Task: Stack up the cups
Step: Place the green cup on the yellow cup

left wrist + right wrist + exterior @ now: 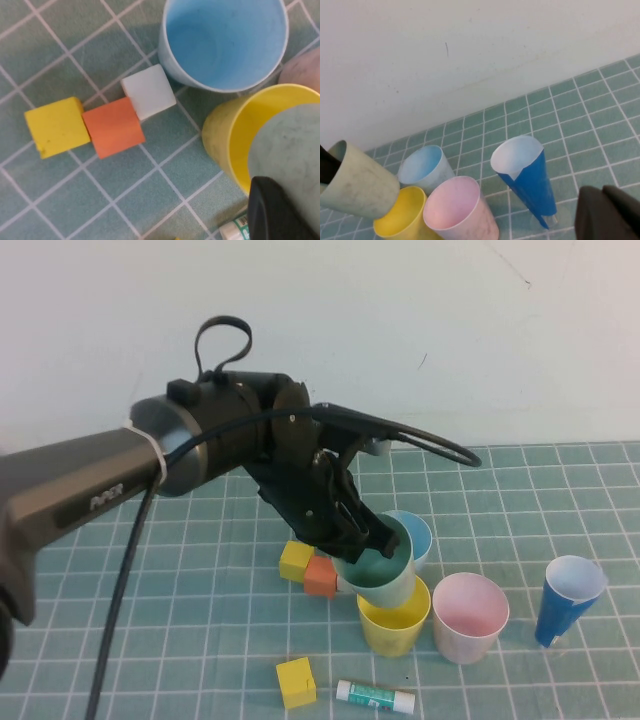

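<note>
My left gripper point(365, 535) is shut on the rim of the green cup point(380, 565) and holds it tilted, its base just above the mouth of the yellow cup point(393, 618). The left wrist view shows the green cup point(290, 150) over the yellow cup point(235, 135). The light blue cup point(415, 535) stands just behind them and the pink cup point(470, 615) to the right. All four also show in the right wrist view: green point(360, 187), yellow point(400, 220), light blue point(422, 167), pink point(457, 210). My right gripper point(610, 212) is shut and empty, near the dark blue cup, out of the high view.
A taller dark blue cup point(568, 598) stands at the far right. A yellow block point(296, 560), an orange block point(320, 577) and a white block point(148, 91) lie in a row left of the cups. Another yellow block point(296, 682) and a glue stick point(375, 696) lie in front.
</note>
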You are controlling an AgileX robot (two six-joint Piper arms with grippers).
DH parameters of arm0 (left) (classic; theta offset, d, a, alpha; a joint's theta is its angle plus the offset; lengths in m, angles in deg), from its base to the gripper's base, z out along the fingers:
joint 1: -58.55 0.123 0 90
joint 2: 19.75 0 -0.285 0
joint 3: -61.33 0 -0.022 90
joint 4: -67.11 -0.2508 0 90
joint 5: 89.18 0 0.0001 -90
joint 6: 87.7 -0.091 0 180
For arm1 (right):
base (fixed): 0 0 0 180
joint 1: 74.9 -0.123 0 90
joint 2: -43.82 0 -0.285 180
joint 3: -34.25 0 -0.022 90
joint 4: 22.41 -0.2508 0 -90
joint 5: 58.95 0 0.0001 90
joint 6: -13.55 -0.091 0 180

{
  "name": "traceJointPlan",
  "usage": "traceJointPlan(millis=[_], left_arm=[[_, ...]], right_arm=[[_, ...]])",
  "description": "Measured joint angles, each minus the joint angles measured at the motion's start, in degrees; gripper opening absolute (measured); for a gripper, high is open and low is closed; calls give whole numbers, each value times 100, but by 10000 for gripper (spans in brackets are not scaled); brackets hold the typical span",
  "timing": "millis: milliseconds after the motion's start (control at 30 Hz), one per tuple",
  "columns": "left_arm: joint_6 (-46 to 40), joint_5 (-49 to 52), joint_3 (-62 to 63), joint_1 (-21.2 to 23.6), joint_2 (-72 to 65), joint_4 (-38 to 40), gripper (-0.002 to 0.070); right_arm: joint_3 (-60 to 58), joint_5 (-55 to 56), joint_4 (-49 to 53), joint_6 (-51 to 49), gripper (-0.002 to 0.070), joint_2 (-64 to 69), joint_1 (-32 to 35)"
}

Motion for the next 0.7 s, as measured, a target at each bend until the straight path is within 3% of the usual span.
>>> traceJointPlan(millis=[333,400,567,633,700], left_arm=[[-238,-64,0,0,-401,359,21],[-249,-109,0,0,-423,368,59],[-261,-361,0,0,-428,381,246],[-261,-279,63,0,-428,381,286],[-261,-175,161,0,-410,321,282]], right_arm=[[0,0,-11,11,-3,0,0],[0,0,-11,11,-3,0,0],[0,0,-83,19,-3,0,0],[39,-145,-156,79,-3,0,0],[244,-486,-159,311,-3,0,0]])
